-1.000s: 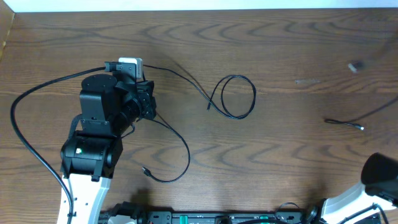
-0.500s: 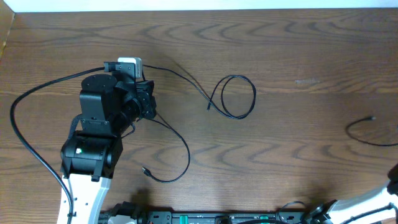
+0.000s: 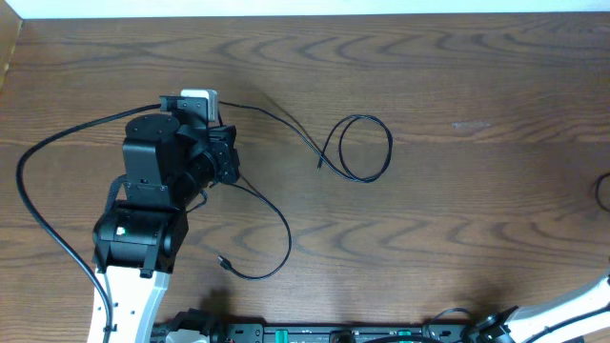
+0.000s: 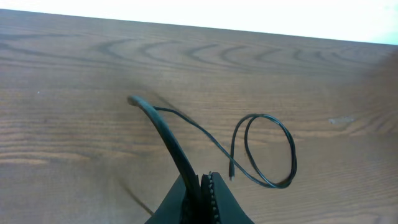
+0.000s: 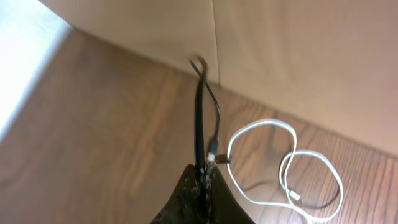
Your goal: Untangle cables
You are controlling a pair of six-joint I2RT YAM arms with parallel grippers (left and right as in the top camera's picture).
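My left gripper [image 3: 225, 158] is shut on a thin black cable [image 3: 367, 148] that lies on the wooden table [image 3: 457, 76]. The cable forms a loop to the gripper's right, and its other end curves to a plug [image 3: 223, 261] near the front. In the left wrist view the jaws [image 4: 203, 186] pinch this cable [image 4: 163, 127], with the loop [image 4: 268, 151] ahead. My right gripper [image 5: 204, 177] is shut on another black cable [image 5: 200, 118]. A white cable [image 5: 283, 163] lies looped just right of it. In the overhead view the right gripper is out of frame; a bit of black cable [image 3: 602, 191] shows at the right edge.
The left arm's thick black wire [image 3: 43, 152] arcs across the table's left side. Part of the right arm's white link [image 3: 577, 303] shows at the bottom right corner. A wall panel [image 5: 280, 56] rises behind the right gripper.
The right arm has moved off to the right, out of the overhead view, dragging its black cable to the table's right edge. The left arm and its cable have not moved.
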